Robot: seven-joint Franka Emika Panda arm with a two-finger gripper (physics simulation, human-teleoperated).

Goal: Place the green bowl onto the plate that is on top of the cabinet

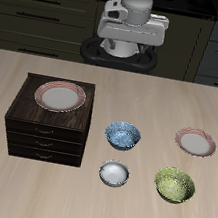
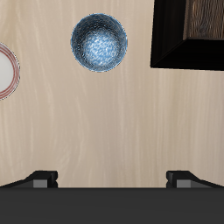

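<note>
Round yellow-green speckled bowl (image 1: 175, 185): on the desk (image 1: 84, 203), well apart from the dark-brown wooden cabinet (image 1: 46, 131), beyond two smaller bowls. Cabinet carries pink-rimmed white plate (image 1: 60, 96); wrist view crops cabinet. End effector (image 1: 129, 50): raised at the back of the desk, empty, fingers spread wide.

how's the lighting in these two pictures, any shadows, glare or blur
Exterior view: soft, even light; only faint shadows by the cabinet and green bowl, no glare, coarse rather than blurred. Wrist view: flat light, the blue patterned bowl sharp, the cabinet side nearly black.
</note>
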